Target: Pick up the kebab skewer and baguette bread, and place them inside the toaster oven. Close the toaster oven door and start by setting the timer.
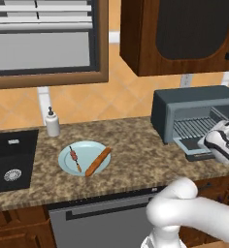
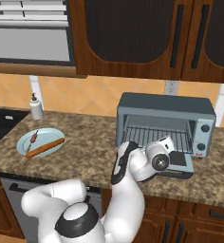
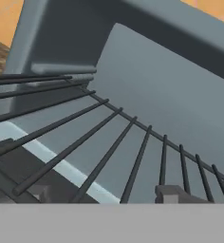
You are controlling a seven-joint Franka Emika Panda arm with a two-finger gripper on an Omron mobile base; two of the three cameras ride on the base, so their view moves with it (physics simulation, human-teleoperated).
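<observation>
Toaster oven (image 2: 163, 108) rack (image 3: 133, 142) lies before the fingers (image 3: 168, 193), parted and holding nothing.

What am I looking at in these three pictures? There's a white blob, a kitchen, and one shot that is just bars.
The white blob is a robot arm in a computer-drawn kitchen. Two pictures come from cameras behind it, left and right. The third comes from a camera on its hand, looking along the gripper, whose two tips seem apart with nothing between them. Those bars are the wire rack inside the toaster oven, whose toaster oven door hangs open. On the counter, a blue plate carries the kebab skewer and the baguette bread, side by side. A soap bottle stands beside the sink.
</observation>
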